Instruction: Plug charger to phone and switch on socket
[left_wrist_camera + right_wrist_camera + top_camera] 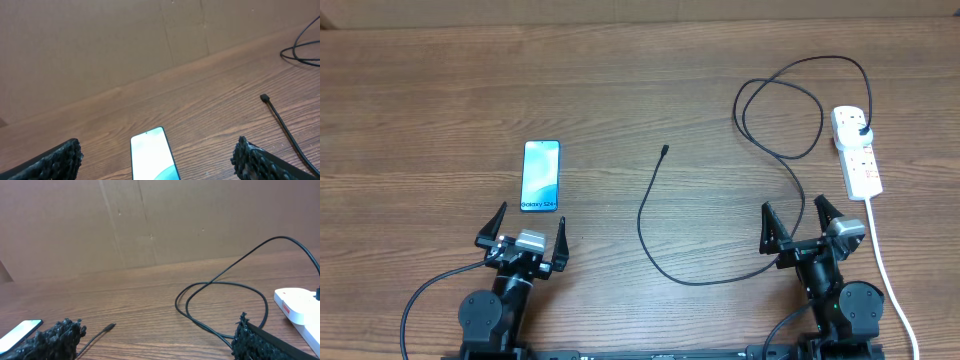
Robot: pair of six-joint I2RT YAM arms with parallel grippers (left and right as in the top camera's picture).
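The phone (541,176) lies face up on the table, left of centre, screen light blue; it also shows in the left wrist view (151,156). My left gripper (529,228) is open and empty just in front of it. The black charger cable (650,215) loops across the table; its connector tip (664,150) lies free, also seen in the left wrist view (264,98) and right wrist view (109,327). Its black plug (860,126) sits in the white socket strip (857,150) at the right. My right gripper (798,224) is open and empty near the cable.
The strip's white cord (885,265) runs down the right side past my right arm. A brown cardboard wall (150,220) stands behind the table. The cable's loops (220,300) lie beyond my right gripper, to the left of the strip (297,305).
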